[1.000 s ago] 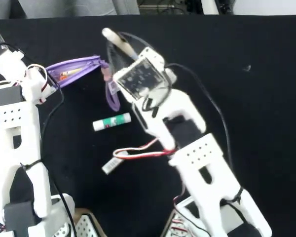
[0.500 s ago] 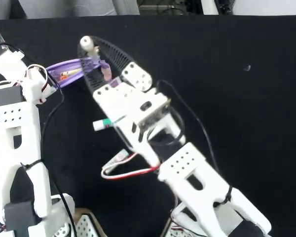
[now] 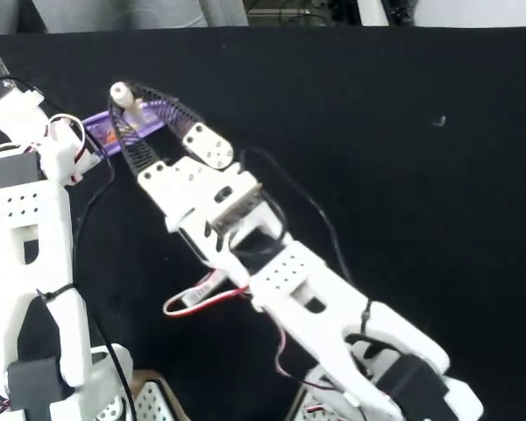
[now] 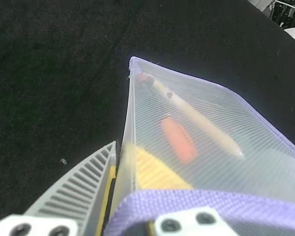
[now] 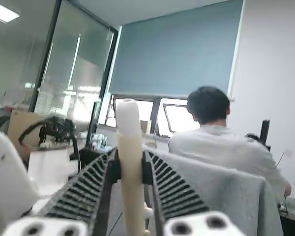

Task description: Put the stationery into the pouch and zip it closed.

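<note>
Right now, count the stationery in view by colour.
Cream: 2, pen in the pouch, stick in the right gripper
Orange: 1, orange piece in the pouch
Total: 3

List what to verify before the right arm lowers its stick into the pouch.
1. Right pincer clamped on the cream stick: ok.
2. Left pincer gripping the pouch by its edge: ok.
3. Cream stick lined up over the pouch in the high view: ok; the height between them, cannot tell.
4. Pouch mouth open: cannot tell, the right pincer covers it.
5. Room left inside beside the orange item and the long pale item: ok.
</note>
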Controlling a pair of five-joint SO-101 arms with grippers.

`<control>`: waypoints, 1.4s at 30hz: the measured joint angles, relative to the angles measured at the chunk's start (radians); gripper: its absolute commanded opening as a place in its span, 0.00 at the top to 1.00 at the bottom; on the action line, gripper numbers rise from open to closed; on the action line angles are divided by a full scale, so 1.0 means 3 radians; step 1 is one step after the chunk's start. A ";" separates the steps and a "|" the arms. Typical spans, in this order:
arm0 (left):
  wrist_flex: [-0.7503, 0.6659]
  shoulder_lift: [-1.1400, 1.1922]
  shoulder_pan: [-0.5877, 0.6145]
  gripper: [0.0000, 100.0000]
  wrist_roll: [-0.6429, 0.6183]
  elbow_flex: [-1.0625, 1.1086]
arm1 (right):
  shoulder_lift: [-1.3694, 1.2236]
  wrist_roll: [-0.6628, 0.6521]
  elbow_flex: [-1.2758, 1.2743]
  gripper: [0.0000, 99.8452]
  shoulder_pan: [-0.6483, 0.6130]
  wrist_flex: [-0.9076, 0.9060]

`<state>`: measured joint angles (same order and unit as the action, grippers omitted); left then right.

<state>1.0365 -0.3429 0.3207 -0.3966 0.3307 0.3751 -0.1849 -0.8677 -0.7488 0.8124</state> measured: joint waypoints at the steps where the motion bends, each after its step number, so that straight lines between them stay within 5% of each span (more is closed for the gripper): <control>1: 0.0000 0.0000 0.0000 0.97 0.0000 0.0000 | -0.0010 0.0000 0.0000 0.99 -0.0005 0.0000; 7: 0.0000 0.0000 0.0000 0.97 0.0000 0.0000 | -0.0118 0.0000 0.0000 0.97 -0.0005 0.0000; 12: 0.0000 0.0000 0.0000 0.97 0.0000 0.0000 | -0.0450 0.0000 0.0005 0.84 -0.0005 0.0000; 27: 0.0000 0.0000 0.0000 0.97 0.0000 0.0005 | -0.0680 0.0000 0.0179 0.84 -0.0005 -0.0102; 32: 0.0000 0.0000 0.0000 0.97 0.0000 0.0005 | -0.0368 0.0000 0.0353 0.84 0.0020 -0.1033; 42: -0.0061 0.0000 0.0000 0.97 0.0000 0.0036 | 0.0297 -0.0036 0.1437 0.84 0.0020 -0.4168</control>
<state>1.0180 -0.3429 0.3207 -0.3966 0.3414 0.4641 -0.1956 -0.4365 -0.7426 -0.4381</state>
